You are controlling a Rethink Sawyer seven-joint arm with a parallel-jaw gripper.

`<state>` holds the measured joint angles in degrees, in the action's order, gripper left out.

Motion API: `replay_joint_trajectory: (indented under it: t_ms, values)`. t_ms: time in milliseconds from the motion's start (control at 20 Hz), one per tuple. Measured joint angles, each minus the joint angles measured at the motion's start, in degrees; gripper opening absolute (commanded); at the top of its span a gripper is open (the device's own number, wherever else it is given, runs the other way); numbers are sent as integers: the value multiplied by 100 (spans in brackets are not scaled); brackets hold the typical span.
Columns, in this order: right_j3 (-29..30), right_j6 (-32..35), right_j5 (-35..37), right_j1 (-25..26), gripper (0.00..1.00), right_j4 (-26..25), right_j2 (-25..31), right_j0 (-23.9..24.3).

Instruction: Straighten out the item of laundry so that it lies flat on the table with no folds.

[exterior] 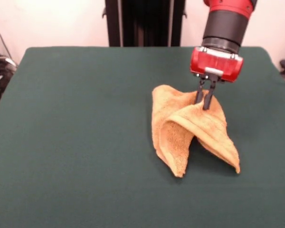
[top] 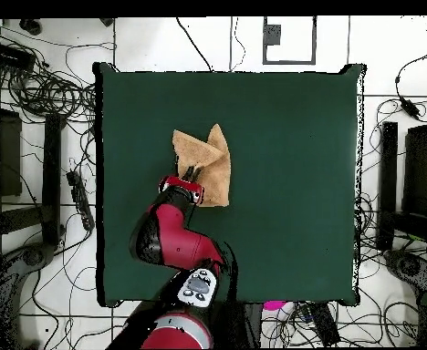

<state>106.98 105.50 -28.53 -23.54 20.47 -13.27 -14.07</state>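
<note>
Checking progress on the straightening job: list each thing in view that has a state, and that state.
towel: bunched and folded, pinched up at its top, lower corners draping to the table, not flat.
pincer: shut on the towel's raised fold.
arm: reaching out over the table to the towel.
table: covered in dark green cloth, bearing the towel.

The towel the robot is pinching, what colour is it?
The towel is plain orange-tan; the front view shows it best.
</note>
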Motion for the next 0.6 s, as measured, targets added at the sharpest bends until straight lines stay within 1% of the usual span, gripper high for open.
replay_joint_trajectory:
  t_ms: [250, 300, 350, 600]
  values:
    - [-1, 0, 766, -204, 0, -222, 267, 497]
    - [-3, 0, 1099, -289, 0, -325, 369, 738]
    - [0, 0, 1248, -338, 0, -408, 434, 883]
    - [3, 0, 1352, -500, 0, -822, 835, 1392]
